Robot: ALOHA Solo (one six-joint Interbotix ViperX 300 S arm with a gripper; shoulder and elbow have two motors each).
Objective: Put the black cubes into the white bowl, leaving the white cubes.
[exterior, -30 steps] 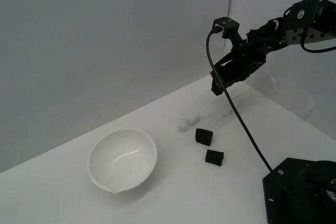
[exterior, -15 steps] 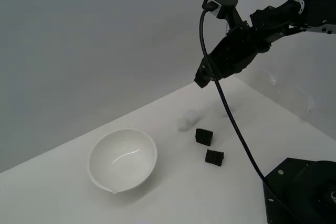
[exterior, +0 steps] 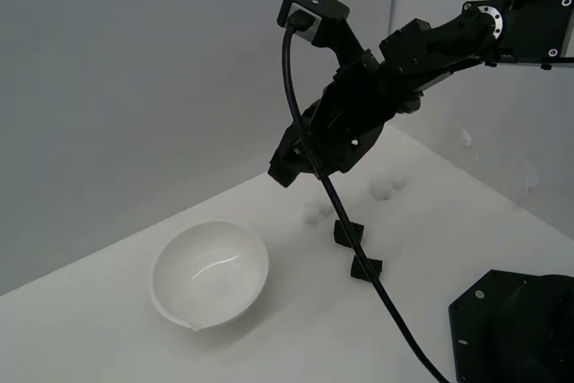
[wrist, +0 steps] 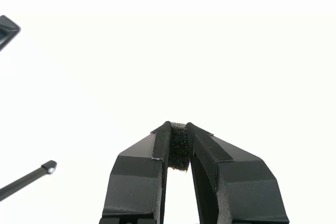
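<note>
My gripper (exterior: 283, 170) hangs in the air above the table, between the white bowl (exterior: 166, 293) and the cubes. In the wrist view the gripper (wrist: 177, 127) is shut on a black cube (wrist: 179, 148) pinched between its fingertips. Two more black cubes (exterior: 349, 233) (exterior: 366, 268) lie on the table to the exterior view's right of the bowl, partly crossed by the arm's cable. The bowl looks empty. White cubes show faintly near the black ones (exterior: 314, 211) and farther back (exterior: 387, 188).
The arm's black cable (exterior: 395, 320) sags down across the black cubes. The arm's black base (exterior: 516, 329) stands at the exterior view's lower right. Grey walls close the table at the back and at the exterior view's right.
The gripper has risen from the table at the far right and swung toward the exterior view's left, nearer the bowl. The two black cubes on the table have not moved.
</note>
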